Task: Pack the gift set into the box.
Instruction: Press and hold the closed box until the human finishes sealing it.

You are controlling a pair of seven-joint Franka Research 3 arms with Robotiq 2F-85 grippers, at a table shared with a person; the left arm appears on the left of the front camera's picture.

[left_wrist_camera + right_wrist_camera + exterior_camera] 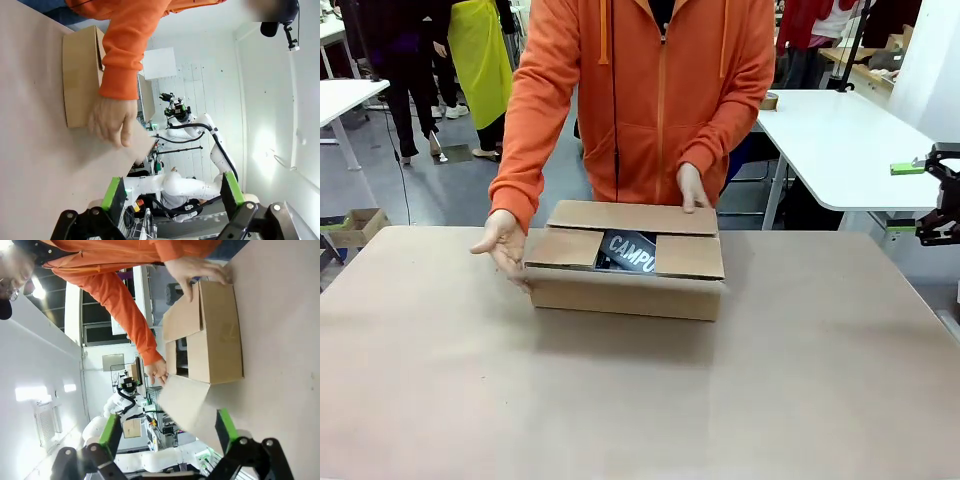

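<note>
Left gripper (pixel 172 192) wide open, empty | right gripper (pixel 168 430) same | box (pixel 625 290) well beyond both

My brown tabletop (pixel 640 400) stretches ahead. Beyond it, far right, I see a white table (pixel 840 140). Far left, a white desk (pixel 345 95) stands on grey floor (pixel 440 190), where a small cardboard box (pixel 355 226) sits. A white wall (pixel 270 100) catches light.

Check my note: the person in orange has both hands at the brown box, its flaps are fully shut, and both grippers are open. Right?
No. The flaps of the box are not fully shut: the front view shows a gap between them, with the dark printed top of the gift set inside. The rest stands.
</note>
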